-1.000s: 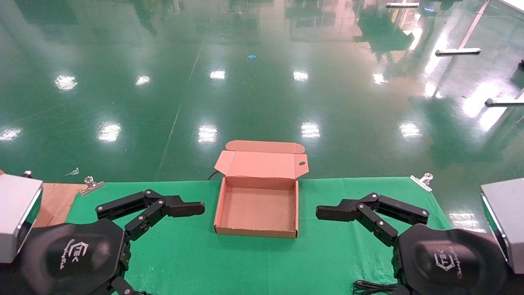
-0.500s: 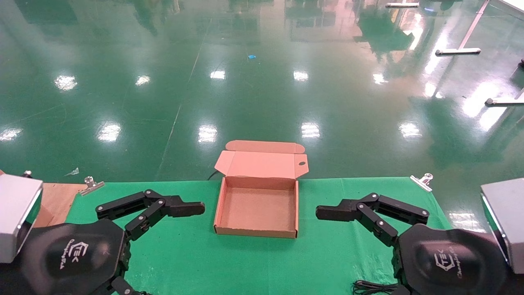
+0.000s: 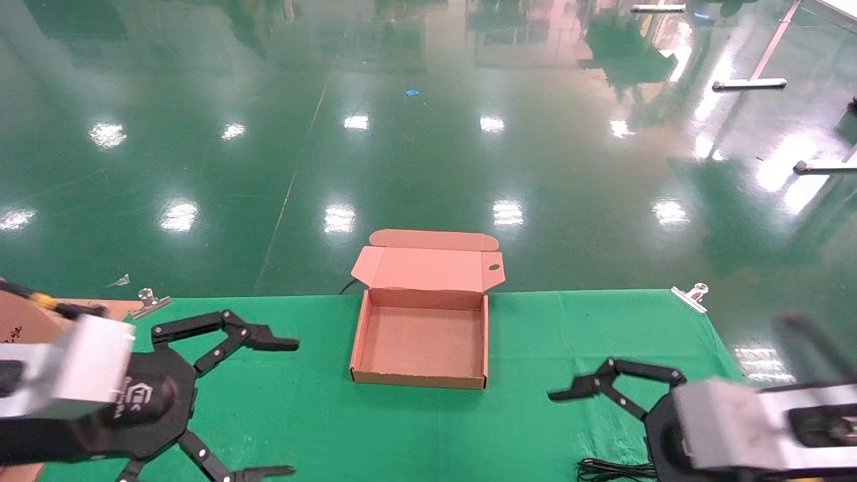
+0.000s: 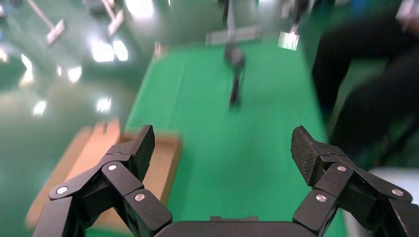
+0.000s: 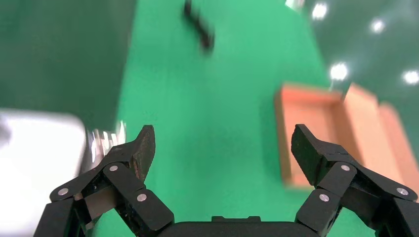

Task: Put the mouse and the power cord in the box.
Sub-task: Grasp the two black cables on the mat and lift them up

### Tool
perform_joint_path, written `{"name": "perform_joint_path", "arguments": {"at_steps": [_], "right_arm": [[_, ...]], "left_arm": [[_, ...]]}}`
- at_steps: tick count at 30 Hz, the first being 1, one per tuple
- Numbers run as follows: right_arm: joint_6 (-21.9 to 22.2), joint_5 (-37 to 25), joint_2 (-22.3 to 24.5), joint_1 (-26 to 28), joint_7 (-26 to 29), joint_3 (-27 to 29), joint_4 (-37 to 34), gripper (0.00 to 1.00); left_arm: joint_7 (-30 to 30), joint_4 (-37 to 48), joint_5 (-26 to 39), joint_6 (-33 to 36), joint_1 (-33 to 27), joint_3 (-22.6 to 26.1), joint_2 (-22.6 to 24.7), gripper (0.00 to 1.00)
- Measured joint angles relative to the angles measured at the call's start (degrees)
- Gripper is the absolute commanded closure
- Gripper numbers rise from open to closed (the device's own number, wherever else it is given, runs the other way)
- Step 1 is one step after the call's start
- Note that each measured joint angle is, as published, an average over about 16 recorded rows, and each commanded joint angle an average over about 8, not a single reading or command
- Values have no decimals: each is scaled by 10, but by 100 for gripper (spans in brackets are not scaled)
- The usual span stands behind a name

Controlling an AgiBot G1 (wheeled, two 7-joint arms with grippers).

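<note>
The box (image 3: 422, 341) stands open and empty at the middle of the green cloth, its lid (image 3: 428, 266) folded back; it also shows as the box (image 4: 94, 168) and the box (image 5: 306, 133) in the wrist views. My left gripper (image 3: 292, 408) is open to the left of the box, nothing between its fingers (image 4: 141, 148). My right gripper (image 3: 556, 438) is open to the right, also empty. A looped black cable (image 3: 612, 468) lies at the near edge beside the right wrist. I cannot tell whether it is the power cord. The mouse is out of view.
The green cloth (image 3: 535, 321) is held by metal clips (image 3: 689, 296) at its far corners. A wooden surface (image 3: 27, 325) shows at the far left. Beyond the far edge lies a glossy green floor (image 3: 428, 134).
Both wrists have turned and drawn back toward the near edge. The jaws, already open before, still spread wide and flat over the cloth. The box has not moved.
</note>
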Motion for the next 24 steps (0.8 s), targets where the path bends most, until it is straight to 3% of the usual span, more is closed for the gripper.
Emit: {"name": "perform_joint_path", "arguments": {"at_steps": [6,12,18,24], "right_arm": [[-2,-164,-53,90,-100,-114,-76,0],[19,-285,-121,142,-199,-203,-171,0],[66,-342,-184,150,-285,-249,-277,0],[129,-351,-236,131,-355,-255,-384,0]], "left_arm": [[96,81,141,4,-69,73,31,0],[192,174,252,-13,-113,133,73,0],[263,266,315,-31,-130,169,110,0],[313,345,346,-49,-129,187,133,0]]}}
